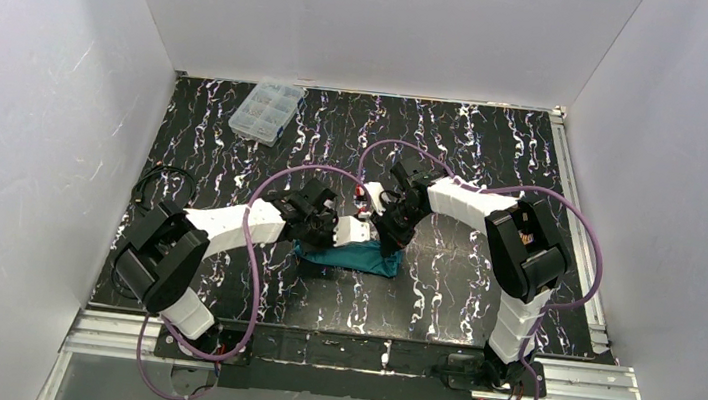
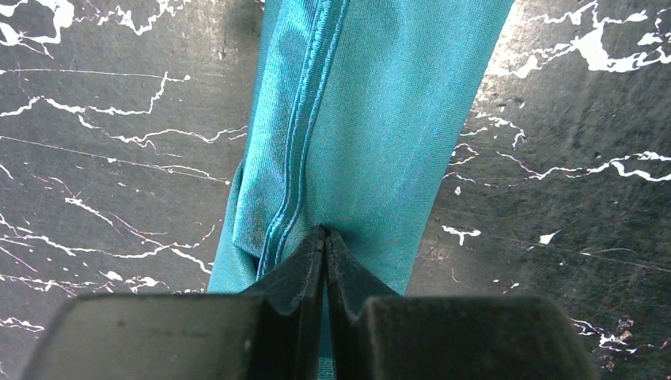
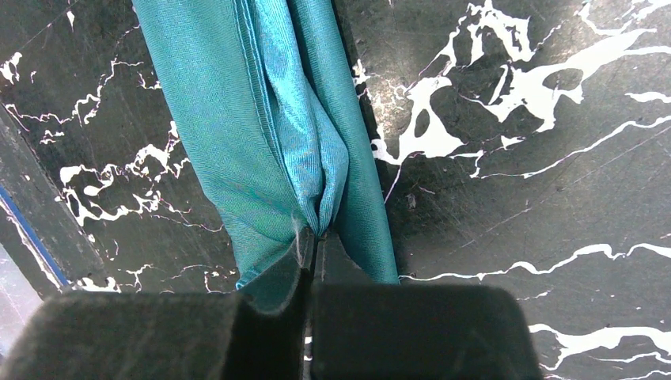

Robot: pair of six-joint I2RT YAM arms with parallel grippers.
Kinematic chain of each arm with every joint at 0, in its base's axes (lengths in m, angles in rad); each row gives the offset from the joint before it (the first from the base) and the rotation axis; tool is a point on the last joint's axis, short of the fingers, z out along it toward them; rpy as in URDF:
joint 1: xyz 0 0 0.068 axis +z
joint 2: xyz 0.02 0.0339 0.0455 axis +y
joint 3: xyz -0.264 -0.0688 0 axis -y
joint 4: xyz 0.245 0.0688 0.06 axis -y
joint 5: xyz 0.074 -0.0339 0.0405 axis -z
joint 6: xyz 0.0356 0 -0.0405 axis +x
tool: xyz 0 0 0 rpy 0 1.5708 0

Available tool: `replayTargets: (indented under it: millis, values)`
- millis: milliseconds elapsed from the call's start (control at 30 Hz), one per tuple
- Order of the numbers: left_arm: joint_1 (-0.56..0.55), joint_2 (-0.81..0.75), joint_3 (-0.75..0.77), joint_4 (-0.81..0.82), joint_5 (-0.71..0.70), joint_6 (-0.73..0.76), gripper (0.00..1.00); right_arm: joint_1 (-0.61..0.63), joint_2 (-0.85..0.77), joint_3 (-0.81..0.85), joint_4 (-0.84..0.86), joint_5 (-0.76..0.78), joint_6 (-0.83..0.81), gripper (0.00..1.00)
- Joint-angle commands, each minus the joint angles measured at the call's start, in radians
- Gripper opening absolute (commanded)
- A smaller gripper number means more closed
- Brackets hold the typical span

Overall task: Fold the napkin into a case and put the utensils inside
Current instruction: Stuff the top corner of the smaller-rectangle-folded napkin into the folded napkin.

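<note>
The teal-green napkin [image 1: 344, 256] lies bunched into a narrow folded band on the black marbled table, just in front of both wrists. In the left wrist view the napkin [image 2: 372, 119], with its lighter blue hem, runs away from my left gripper [image 2: 325, 233], which is shut on a fold of it. In the right wrist view the napkin [image 3: 261, 134] gathers into pleats where my right gripper [image 3: 315, 234] is shut on it. From above, the left gripper [image 1: 368, 242] holds the band's left part and the right gripper its right end. I cannot make out the utensils.
A clear plastic compartment box [image 1: 267, 110] stands at the back left of the table [image 1: 496, 156]. A black cable loop [image 1: 155, 187] lies by the left wall. White walls close in three sides.
</note>
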Motion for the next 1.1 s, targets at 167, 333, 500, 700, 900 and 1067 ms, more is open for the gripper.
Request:
replayTargets:
  millis: [167,333,500,700,900,1067]
  values:
    - [0.007,-0.017,0.045,-0.100,0.029,-0.027,0.02,0.004,-0.090,0.001,0.006,0.005,0.058,0.25]
    - [0.007,-0.023,0.067,-0.124,0.043,-0.046,0.02,0.004,-0.148,0.009,0.019,0.002,0.090,0.98]
    - [0.009,-0.037,0.098,-0.148,0.052,-0.086,0.02,0.003,-0.212,0.029,0.014,0.016,0.125,0.99]
    - [0.031,-0.058,0.173,-0.230,0.090,-0.152,0.03,-0.010,-0.308,0.041,0.051,0.112,0.238,0.99]
    - [0.049,-0.111,0.242,-0.311,0.159,-0.190,0.05,-0.111,-0.414,-0.038,0.169,0.085,0.468,0.99]
    - [0.145,-0.151,0.364,-0.395,0.175,-0.248,0.16,-0.114,-0.460,0.115,0.063,0.453,0.609,0.98]
